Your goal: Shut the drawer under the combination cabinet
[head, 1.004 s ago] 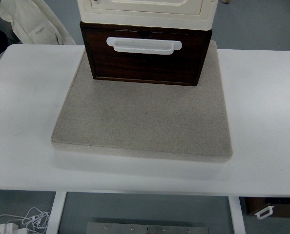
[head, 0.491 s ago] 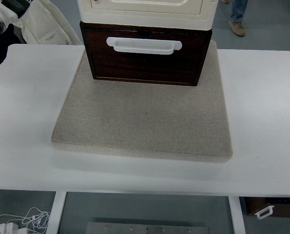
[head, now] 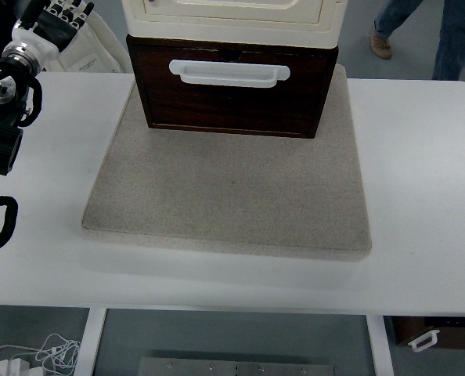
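The dark brown wooden drawer (head: 232, 98) with a white handle (head: 228, 73) sits flush under the cream cabinet (head: 232, 16). Both stand at the back of a beige felt mat (head: 232, 196) on the white table (head: 420, 196). My left arm comes in at the left edge, and its hand (head: 59, 12) is raised at the top left, well left of the drawer. Its fingers are extended and hold nothing, and they are partly cut off by the picture's top. The right arm is out of view.
A person's legs (head: 452, 31) show at the top right behind the table. A white cloth bag (head: 99, 47) lies behind the table's left corner. Cables (head: 37, 356) and a brown box (head: 440, 333) are on the floor below.
My left arm has come into view and come down along the left edge, with its hand now at the top left. The person at the top right has walked further in. The drawer has not moved.
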Available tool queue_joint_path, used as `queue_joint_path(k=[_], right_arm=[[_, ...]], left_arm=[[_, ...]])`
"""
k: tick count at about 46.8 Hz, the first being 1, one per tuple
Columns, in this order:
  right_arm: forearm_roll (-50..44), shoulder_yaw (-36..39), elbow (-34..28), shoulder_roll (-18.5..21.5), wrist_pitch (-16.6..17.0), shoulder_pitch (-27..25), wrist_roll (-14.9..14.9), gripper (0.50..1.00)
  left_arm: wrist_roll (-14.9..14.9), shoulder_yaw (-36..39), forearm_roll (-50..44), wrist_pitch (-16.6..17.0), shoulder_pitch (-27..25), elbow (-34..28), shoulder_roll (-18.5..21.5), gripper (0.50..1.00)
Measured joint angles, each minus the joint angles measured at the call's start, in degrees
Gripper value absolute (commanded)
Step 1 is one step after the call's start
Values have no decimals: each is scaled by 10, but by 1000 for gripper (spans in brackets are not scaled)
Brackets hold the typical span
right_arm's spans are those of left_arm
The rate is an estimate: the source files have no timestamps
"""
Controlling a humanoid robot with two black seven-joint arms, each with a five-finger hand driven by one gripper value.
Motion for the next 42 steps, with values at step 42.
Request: queue_joint_path(k=[42], right_arm=[[1,-2,0,0,3,0,0,952]], left_arm=[[-26,6,-52,7,7,1,-18,1000]])
